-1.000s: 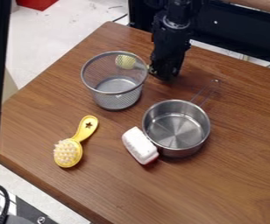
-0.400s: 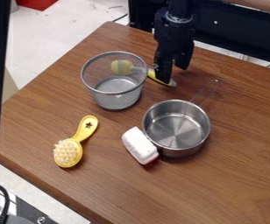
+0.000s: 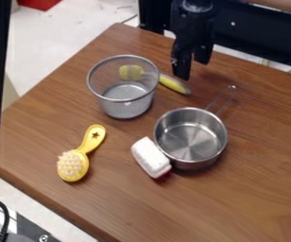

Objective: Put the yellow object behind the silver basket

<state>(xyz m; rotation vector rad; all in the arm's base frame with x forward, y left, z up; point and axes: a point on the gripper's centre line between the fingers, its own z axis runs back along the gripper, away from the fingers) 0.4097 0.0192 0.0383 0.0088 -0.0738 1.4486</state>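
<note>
We see moderate, fairly even light on the wooden table (image 3: 110,205), its source unclear to us. Soft shadow hugs the saucepan's (image 3: 192,164) lower edge; pale glints streak its bottom and touch the mesh basket's (image 3: 126,109) rim. The floor (image 3: 53,49) looks brighter.

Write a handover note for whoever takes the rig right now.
Gripper: open, holding nothing, hanging near the yellow object's handle.
Yellow object: lies behind the silver basket, its head seen through the mesh, handle sticking out to the picture's right.
Done: object behind the basket, free of the gripper.
Left: probably just moving the gripper away.
</note>
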